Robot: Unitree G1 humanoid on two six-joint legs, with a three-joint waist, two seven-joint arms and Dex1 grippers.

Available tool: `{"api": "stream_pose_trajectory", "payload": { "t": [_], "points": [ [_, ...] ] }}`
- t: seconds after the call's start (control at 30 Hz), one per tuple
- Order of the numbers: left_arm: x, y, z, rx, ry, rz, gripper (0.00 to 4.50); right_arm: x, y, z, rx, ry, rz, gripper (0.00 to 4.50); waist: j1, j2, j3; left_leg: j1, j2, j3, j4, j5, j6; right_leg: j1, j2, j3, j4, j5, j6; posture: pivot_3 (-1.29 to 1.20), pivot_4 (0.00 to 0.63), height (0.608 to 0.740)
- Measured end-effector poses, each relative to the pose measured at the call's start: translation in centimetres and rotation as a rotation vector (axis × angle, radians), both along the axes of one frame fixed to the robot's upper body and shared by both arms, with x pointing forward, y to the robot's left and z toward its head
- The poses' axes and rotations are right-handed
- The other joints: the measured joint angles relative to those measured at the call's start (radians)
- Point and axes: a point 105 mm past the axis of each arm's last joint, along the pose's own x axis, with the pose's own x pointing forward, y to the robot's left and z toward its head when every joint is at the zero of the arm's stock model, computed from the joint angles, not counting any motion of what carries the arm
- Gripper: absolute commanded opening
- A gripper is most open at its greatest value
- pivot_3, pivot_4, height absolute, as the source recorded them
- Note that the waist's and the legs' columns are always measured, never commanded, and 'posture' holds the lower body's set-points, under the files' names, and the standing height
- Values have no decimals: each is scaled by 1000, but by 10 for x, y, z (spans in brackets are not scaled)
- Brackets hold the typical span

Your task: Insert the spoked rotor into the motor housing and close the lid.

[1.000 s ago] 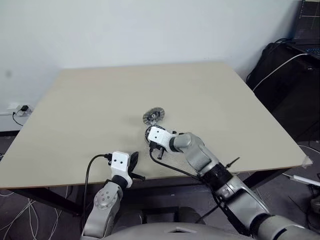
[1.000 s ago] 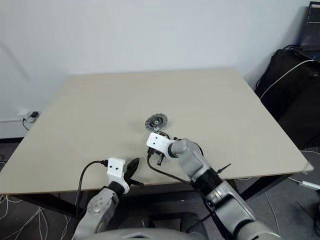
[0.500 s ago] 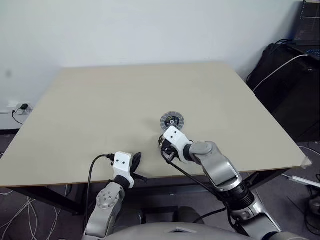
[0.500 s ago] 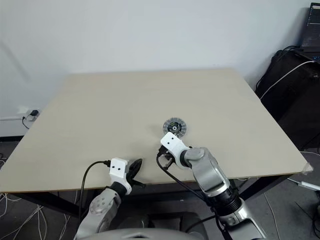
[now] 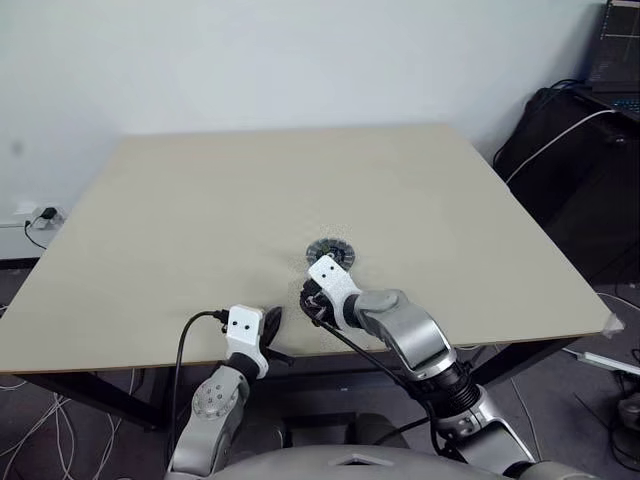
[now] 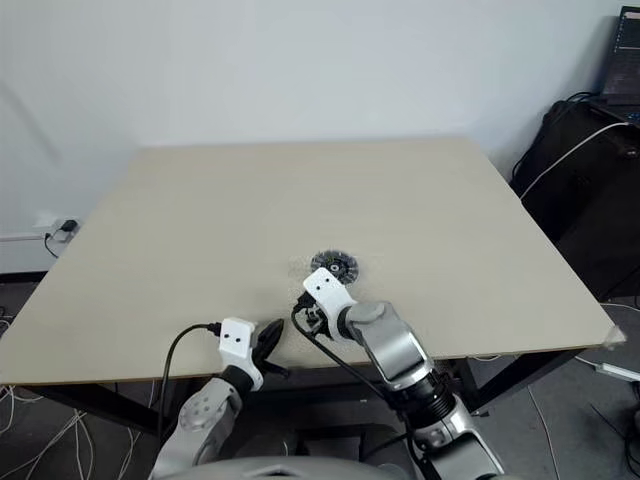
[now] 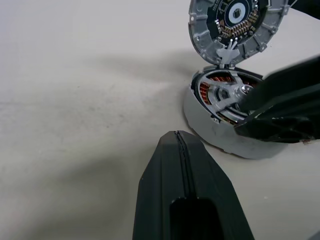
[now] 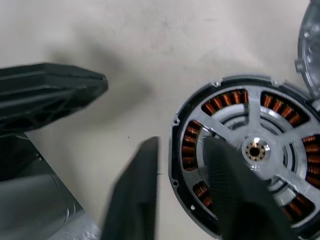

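My left gripper, two black fingers pressed flat together with nothing between them, hangs over the near edge of the pale beige wooden table, left of the middle. Its tip points across the board toward the motor parts, with open table between.

Moving right along that near edge: my right gripper comes down steeply onto the work. Its two black fingers stand apart, one over bare tabletop just outside the housing's rim, the other lying over the housing's face. Whether either one touches the metal, I cannot tell; they clamp nothing.

And there it is, the motor housing, a round grey shell ringed with copper-brown windings, sitting flat on the table a little in from the near edge, near the middle. The spoked rotor, silver with broad arms running to a bright central hub, lies inside that ring, windings showing between the arms.

Just behind it, toward the far edge, the lid, a round silver-grey disc with a notched rim, stands up open from the housing's back rim. Its inner face, dark centre and rows of small copper contacts, tilts toward me.
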Motion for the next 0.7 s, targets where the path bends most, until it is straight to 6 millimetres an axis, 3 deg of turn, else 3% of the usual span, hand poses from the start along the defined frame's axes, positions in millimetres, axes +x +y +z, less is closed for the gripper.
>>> {"api": "stream_pose_trajectory", "payload": {
  "t": [0.03, 0.17, 0.33, 0.53, 0.7],
  "points": [
    [0, 0, 0, 0, 0, 0, 0, 0, 1, 0, 3, -1, 6, 2558, 0, 0, 0, 0, 0, 0, 0, 0, 0, 0, 0, 0, 0, 0, 0, 0, 0, 740],
    [0, 0, 0, 1, 0, 0, 0, 0, 6, 11, 42, -14, 54, 2558, -1, 0, 0, 0, 0, 0, 0, 0, 0, 0, 0, 0, 0, 0, 0, 0, 0, 740],
    [1, 0, 1, 0, -3, -3, 0, 11, -6, 37, -45, -180, 210, 2558, 0, -1, 0, 0, -1, -1, 1, 0, 0, 2, 0, -3, -1, 0, 1, 0, 0, 740],
    [3, -1, 2, 1, -9, -5, 0, -1, -30, 23, -285, -266, 533, 2558, 2, -1, 0, 0, -1, -2, 1, 0, 1, 2, -2, -4, -2, -1, 1, 0, 0, 740],
    [3, -1, 3, 0, -13, -7, 0, -5, -32, 22, -367, -312, 728, 2558, 1, -3, 1, 0, 0, -2, 1, 0, 0, 3, -2, -4, -1, -1, 1, 0, 0, 740]
  ]
}}
